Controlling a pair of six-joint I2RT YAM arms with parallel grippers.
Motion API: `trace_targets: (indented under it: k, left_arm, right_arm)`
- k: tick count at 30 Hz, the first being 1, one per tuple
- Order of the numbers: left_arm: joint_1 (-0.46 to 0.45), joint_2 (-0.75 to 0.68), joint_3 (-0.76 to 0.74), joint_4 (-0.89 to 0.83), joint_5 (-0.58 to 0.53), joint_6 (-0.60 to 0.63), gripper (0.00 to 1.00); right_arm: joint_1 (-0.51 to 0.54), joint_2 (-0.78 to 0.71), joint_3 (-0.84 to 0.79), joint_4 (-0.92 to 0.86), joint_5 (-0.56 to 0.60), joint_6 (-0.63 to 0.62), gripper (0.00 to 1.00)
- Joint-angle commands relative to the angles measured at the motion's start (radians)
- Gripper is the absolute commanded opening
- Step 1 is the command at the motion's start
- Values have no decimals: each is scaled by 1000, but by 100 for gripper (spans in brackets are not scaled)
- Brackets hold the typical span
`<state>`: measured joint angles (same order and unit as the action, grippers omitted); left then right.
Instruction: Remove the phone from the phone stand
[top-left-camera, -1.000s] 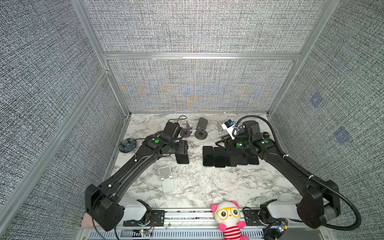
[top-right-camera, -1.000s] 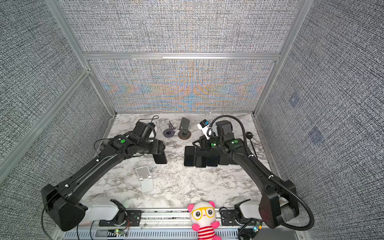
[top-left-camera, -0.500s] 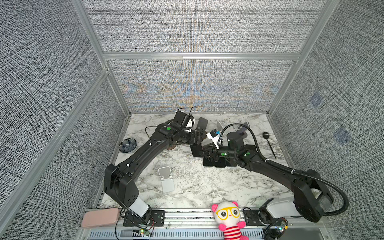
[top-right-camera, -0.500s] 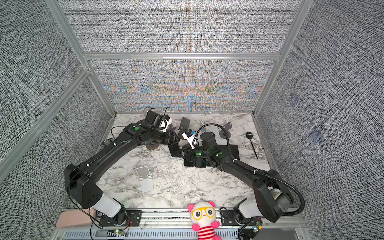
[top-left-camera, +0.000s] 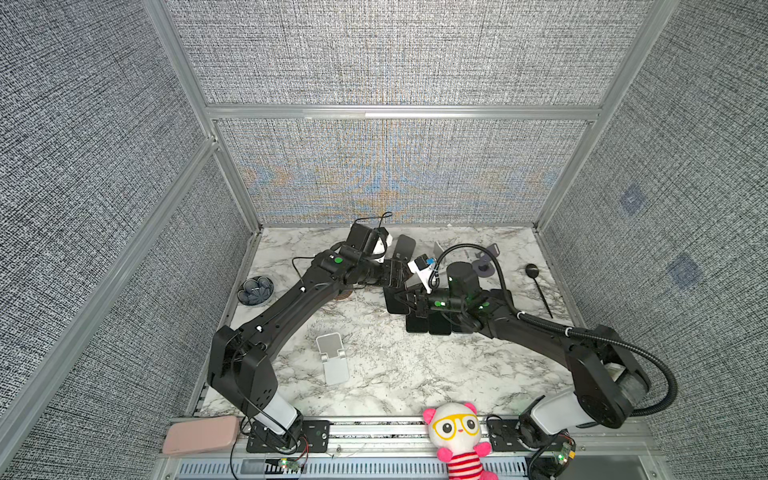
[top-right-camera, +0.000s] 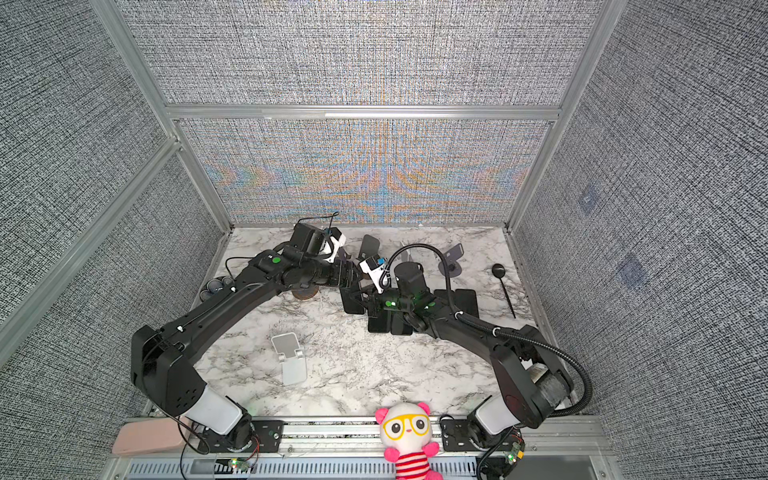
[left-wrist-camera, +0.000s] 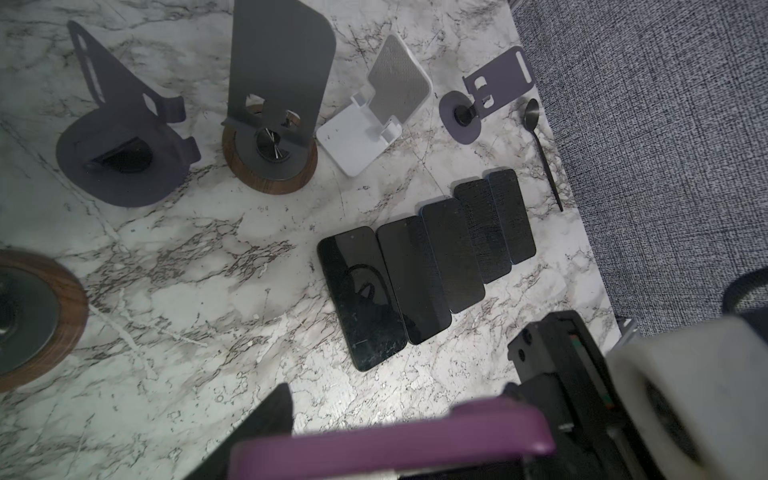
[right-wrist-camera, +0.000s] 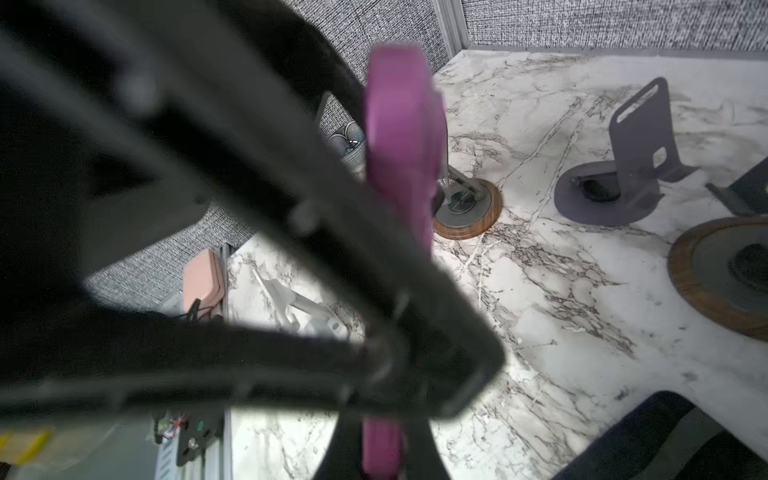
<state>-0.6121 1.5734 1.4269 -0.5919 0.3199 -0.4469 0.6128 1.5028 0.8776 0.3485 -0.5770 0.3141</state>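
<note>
The phone (left-wrist-camera: 390, 440), in a purple case, hangs edge-on above the marble table (left-wrist-camera: 208, 291), on no stand. My right gripper (right-wrist-camera: 382, 449) is shut on its thin edge (right-wrist-camera: 399, 137). My left gripper (left-wrist-camera: 399, 386) has its jaws wide on either side of the phone; whether its pads still touch is unclear. In both top views the two grippers (top-left-camera: 395, 276) (top-left-camera: 415, 297) meet at the table's middle, with the phone's dark face (top-left-camera: 397, 299) between them. The wooden-based phone stand (right-wrist-camera: 467, 208) near my left arm stands empty.
Several dark phones (left-wrist-camera: 428, 266) lie in a row below the grippers. Behind them stand a dark grey stand (left-wrist-camera: 124, 166), a wood-based stand (left-wrist-camera: 270, 158), a white stand (left-wrist-camera: 374, 112) and a small stand (left-wrist-camera: 469, 112). A black spoon (left-wrist-camera: 540, 141) lies at the right edge. Another white stand (top-left-camera: 332, 359) sits nearer the front.
My left arm carried the phone rightward to the middle and my right arm came left to meet it. The right gripper has shut on the phone, and the left jaws look wider.
</note>
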Motion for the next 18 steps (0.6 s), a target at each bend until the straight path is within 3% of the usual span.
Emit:
trace_targets:
  k: [1, 4, 8, 11, 14, 18]
  left_arm:
    - [7, -41, -39, 97, 28, 35, 98]
    - [39, -84, -95, 171, 70, 35, 98]
    - [92, -103, -192, 370, 302, -15, 98]
    - [92, -82, -240, 495, 402, -44, 98]
    - [92, -66, -290, 617, 457, -92, 91]
    - [81, -67, -327, 696, 489, -136, 85]
  right_arm:
    - [-22, -18, 20, 28, -18, 31, 0]
    - [-81, -45, 28, -26, -77, 42, 0]
    - [-210, -117, -7, -55, -226, 57, 0]
    - [-314, -166, -39, -17, -371, 107, 0]
    - [-376, -162, -18, -63, -507, 119, 0]
    - [-392, -146, -8, -87, -557, 111, 0]
